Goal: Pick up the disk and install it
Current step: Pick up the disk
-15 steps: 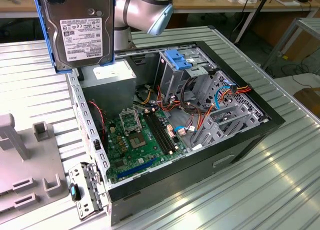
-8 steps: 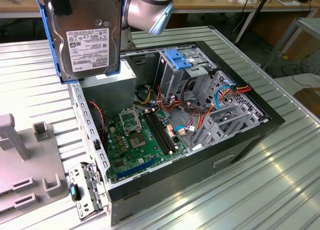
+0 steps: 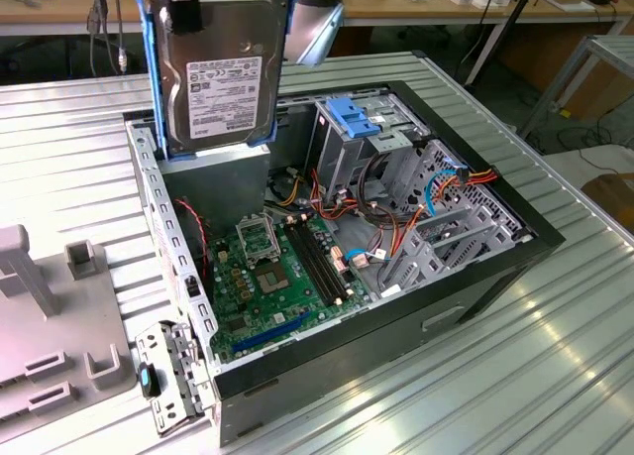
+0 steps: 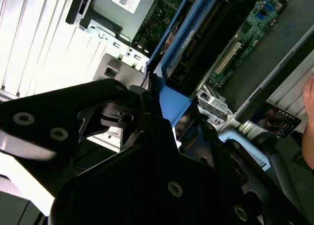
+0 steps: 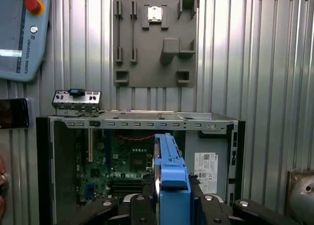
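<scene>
The black gripper (image 5: 171, 198) is clamped on the flat grey metal hard drive in its bright blue plastic carrier frame (image 3: 218, 68), with a finger pressed to either side of the frame. The disk hangs upright (label side towards the exterior view) above the open black computer case (image 3: 500, 277), over its end at the exterior view's left. The case lies on the ribbed silver metal table (image 3: 59, 128).

The exterior view looks down obliquely from beyond a corner of the open computer case (image 3: 446, 316), fairly near. The first wrist view faces straight down into the case from high above, along the disk (image 5: 171, 181) edge. The second wrist view sits closer and tilted. All three views share the motherboard (image 3: 263, 277).
</scene>
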Robot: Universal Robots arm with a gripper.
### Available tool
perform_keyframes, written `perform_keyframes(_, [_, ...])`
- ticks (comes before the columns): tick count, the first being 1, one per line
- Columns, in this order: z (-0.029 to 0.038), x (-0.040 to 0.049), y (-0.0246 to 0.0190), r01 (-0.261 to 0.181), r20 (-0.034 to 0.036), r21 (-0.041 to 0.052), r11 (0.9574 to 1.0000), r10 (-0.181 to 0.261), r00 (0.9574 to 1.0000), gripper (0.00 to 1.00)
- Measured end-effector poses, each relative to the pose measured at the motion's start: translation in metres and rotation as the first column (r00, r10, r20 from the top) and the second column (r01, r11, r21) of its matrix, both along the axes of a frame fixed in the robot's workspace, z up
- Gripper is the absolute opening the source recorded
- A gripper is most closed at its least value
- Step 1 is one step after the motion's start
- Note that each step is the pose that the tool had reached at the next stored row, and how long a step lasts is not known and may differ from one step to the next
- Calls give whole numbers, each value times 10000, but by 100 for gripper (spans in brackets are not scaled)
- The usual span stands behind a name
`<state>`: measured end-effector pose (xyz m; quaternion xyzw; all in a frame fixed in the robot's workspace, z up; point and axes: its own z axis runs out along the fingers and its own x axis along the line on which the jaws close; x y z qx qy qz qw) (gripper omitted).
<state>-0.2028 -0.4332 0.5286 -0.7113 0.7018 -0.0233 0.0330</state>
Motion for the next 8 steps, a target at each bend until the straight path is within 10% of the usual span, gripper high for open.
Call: perform_keyframes(8, [-35,429,0,1,0,1,10000,-1,10000,37])
